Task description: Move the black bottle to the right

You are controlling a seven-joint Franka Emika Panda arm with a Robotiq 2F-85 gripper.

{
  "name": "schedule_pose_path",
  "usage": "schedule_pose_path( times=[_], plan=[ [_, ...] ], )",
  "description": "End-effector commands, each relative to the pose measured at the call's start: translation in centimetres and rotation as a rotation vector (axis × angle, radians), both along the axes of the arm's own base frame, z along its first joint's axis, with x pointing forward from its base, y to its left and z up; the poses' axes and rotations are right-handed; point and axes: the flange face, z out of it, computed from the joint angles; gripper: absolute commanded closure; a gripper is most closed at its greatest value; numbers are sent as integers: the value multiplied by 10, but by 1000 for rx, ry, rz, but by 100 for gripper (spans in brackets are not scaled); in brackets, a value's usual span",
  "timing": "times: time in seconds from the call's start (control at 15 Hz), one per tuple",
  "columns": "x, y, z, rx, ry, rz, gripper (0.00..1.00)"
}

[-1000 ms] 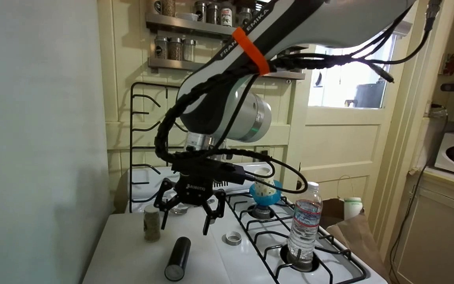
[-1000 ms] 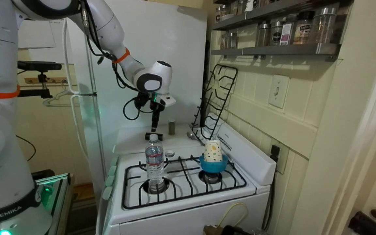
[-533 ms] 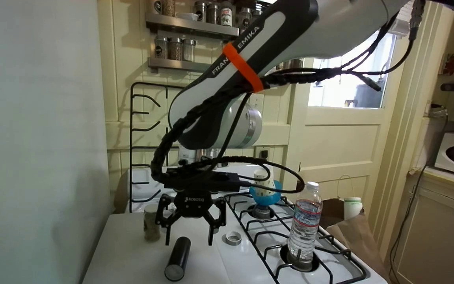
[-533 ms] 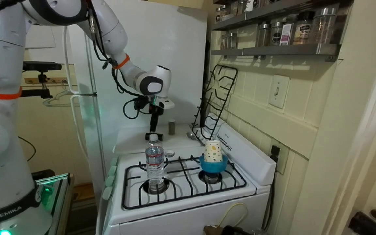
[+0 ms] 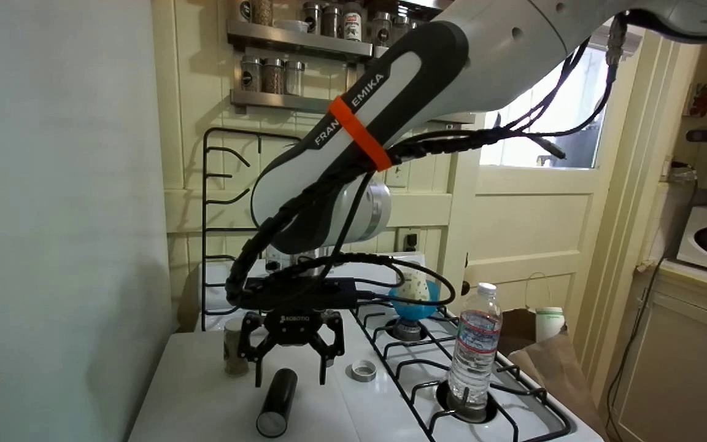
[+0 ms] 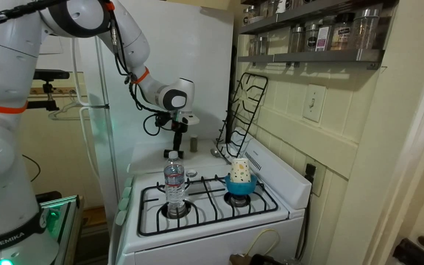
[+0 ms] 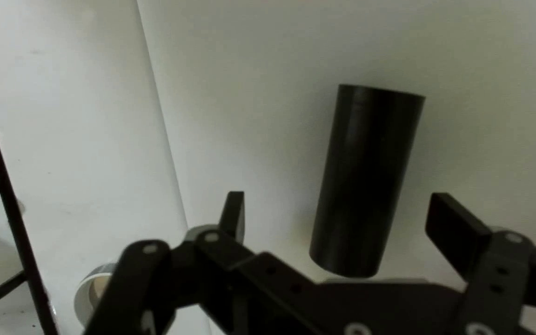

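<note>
Black bottle [image 5: 277, 402] lies on its side on the worktop [image 5: 206, 399]; grasp and move pending, I'd say. Gripper [image 5: 291, 383] over the bottle, spread wide, holding nothing. Near the bottle: white ring [image 5: 363, 377], upright jar [image 5: 235, 359]. Farther from it: grate [image 7: 12, 225], water bottle [image 5: 476, 344]; likely obstacles if right means that way.

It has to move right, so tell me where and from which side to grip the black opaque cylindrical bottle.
I'd grip the black opaque cylindrical bottle around mid-length, coming straight down from above and closing across its long sides. It lies on its side, both flanks free, and the open black two-fingered pincer looks wide enough to straddle its straight body.
</note>
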Motion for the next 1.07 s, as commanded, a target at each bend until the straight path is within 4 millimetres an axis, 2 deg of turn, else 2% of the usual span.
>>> schedule_pose_path(
  times=[0.0,0.13,0.2,0.27,0.33,0.73,0.8,1.0],
  plan=[
    [11,9,-10,-32,14,16,1],
    [15,13,-13,-34,14,23,3],
    [17,14,-14,-36,13,26,9],
    [18,15,-16,-37,14,27,28],
    [19,16,-16,-38,11,26,30],
    [17,10,-2,-46,3,11,77],
    [12,5,8,-42,-2,16,81],
    [-7,-22,44,-71,-10,30,81]
  ],
)
